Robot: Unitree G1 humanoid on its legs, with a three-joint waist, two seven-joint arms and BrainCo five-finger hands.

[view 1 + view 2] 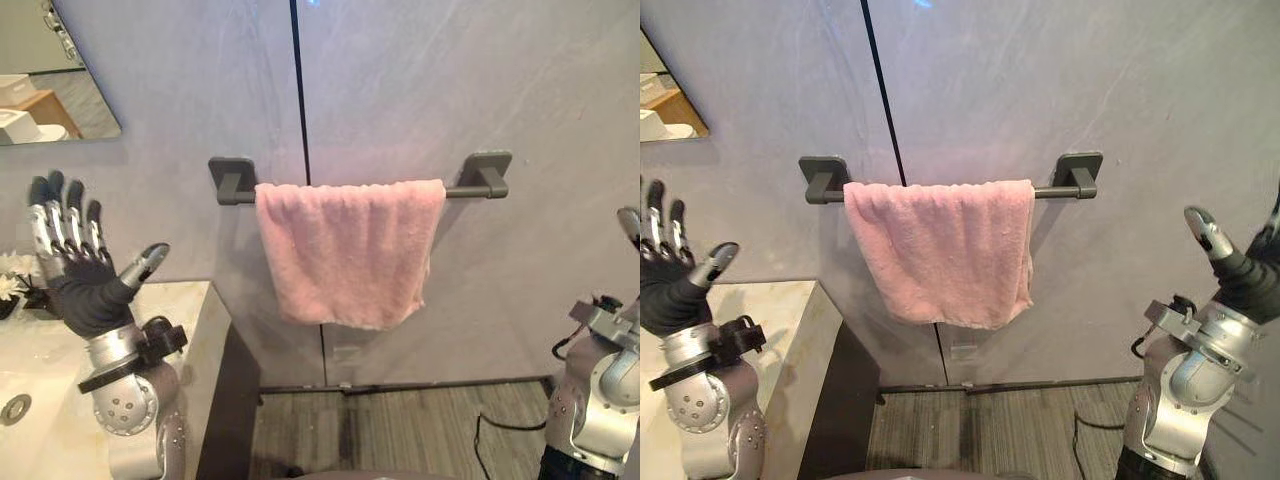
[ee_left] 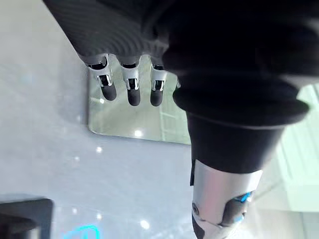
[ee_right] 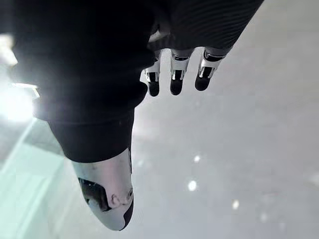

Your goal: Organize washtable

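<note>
The pink towel (image 1: 350, 250) is hanging folded over the rail (image 1: 458, 191) on the wall, just past the washtable (image 1: 190, 300), its lower edge sloping a little, so that part is looking done. The washtable is showing bare stone near its corner; what is lying farther along I cannot tell. The left hand (image 1: 85, 290) is hovering above it, fingers straight and spread, holding nothing. The right hand (image 1: 1240, 270) is raised well off to the right, likewise spread and empty.
</note>
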